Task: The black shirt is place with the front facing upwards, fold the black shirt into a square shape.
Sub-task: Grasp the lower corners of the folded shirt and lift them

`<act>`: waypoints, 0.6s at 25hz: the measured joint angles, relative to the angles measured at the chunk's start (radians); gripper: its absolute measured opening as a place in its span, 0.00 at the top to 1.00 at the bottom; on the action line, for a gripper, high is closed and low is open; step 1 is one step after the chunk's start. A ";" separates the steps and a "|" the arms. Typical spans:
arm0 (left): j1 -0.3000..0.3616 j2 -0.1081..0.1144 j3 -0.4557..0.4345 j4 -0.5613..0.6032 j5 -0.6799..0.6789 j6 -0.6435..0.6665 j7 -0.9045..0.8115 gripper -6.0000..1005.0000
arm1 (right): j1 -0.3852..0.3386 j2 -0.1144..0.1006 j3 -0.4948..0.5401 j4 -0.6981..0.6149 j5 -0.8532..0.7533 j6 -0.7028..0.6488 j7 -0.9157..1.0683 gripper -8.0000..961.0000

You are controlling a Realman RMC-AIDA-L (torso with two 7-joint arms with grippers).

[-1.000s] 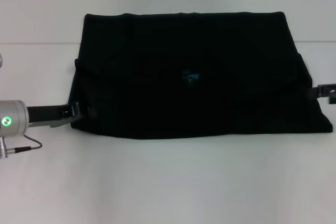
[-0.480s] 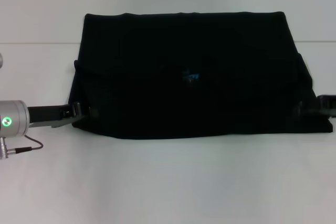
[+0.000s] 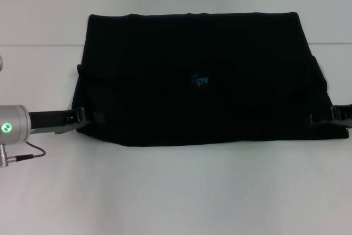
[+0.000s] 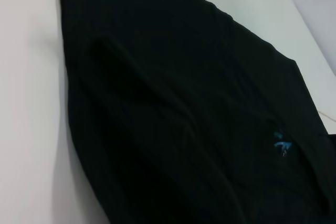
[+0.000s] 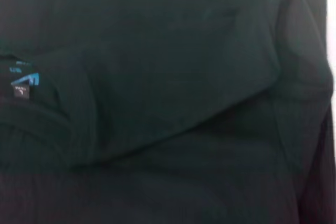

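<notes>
Right gripper (image 3: 322, 117) now farther in over the black shirt's (image 3: 192, 75) right edge.

black shirt (image 3: 203, 81), folded wide, flat, teal neck label (image 3: 200, 80) up

The black shirt (image 3: 198, 75) is a plain, unbroken black all over, with no pattern showing on its upturned surface, and its only other colour is the small teal neck label (image 3: 200, 80) near its middle, which in the right wrist view shows a bright teal mark above a tiny dark tag with pale print. It lies on a white table (image 3: 176, 191) with a thin seam line running across it. The left gripper (image 3: 82, 116) and the right gripper (image 3: 324, 116) are black, and the left arm's wrist (image 3: 14, 126) is silver-grey with a glowing green light on it and a thin dark cable below.
</notes>
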 joint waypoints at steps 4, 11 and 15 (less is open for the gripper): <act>0.003 -0.001 -0.001 0.000 0.000 0.008 0.000 0.97 | -0.020 0.007 0.003 -0.040 0.011 -0.010 -0.004 0.14; 0.005 -0.001 -0.001 0.000 0.000 0.024 0.002 0.97 | -0.029 0.012 0.007 -0.064 0.011 -0.039 -0.008 0.41; 0.004 0.009 0.000 0.000 0.000 0.073 -0.003 0.97 | -0.038 0.012 0.013 -0.105 0.011 -0.100 -0.009 0.59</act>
